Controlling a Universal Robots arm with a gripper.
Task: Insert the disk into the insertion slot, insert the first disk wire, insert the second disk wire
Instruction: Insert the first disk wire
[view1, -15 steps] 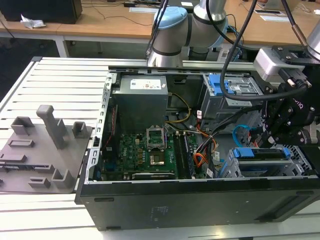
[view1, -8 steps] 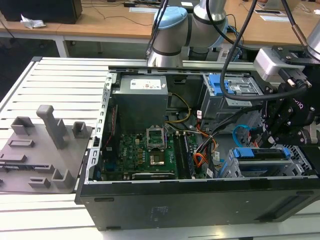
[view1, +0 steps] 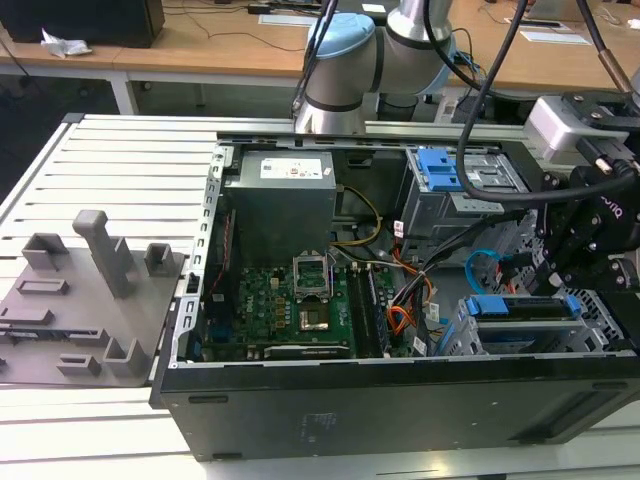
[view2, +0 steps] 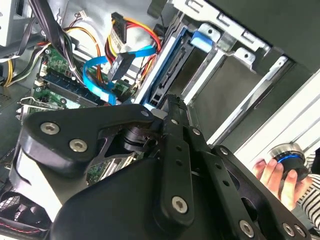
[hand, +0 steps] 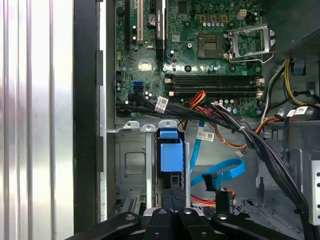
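The white slatted tabletop (view1: 110, 170) is carrying a black open-sided computer case (view1: 400, 400), and the grey-and-blue robot arm (view1: 345, 60) is leaning in over the back of it. Inside the case, the green motherboard (view1: 290, 305) is lying flat. Out on the exterior view's left, a grey plastic fixture tray (view1: 80, 300) is sitting well apart from the action.

Over on the exterior view's right, the insertion slot (view1: 452, 338), a rectangular bay of a grey perforated sheet-metal cage, is holding the disk (view1: 520, 306), a flat silver-grey drive in a bright blue plastic frame. In the first wrist view the disk (hand: 171, 155) is standing edge-on inside the slot (hand: 131, 165).

The black end effector (view1: 565, 270) is hanging right at the disk's outer end, lined up with it in both wrist views (hand: 172, 197) (view2: 167, 102). It is closed.

The thin glossy light-blue cable (hand: 220, 172) is curling in a loop just beside the slot; I can't tell whether its plug is seated. In the second wrist view a person's hand (view2: 270, 172) is touching a round dark knob (view2: 291, 161).
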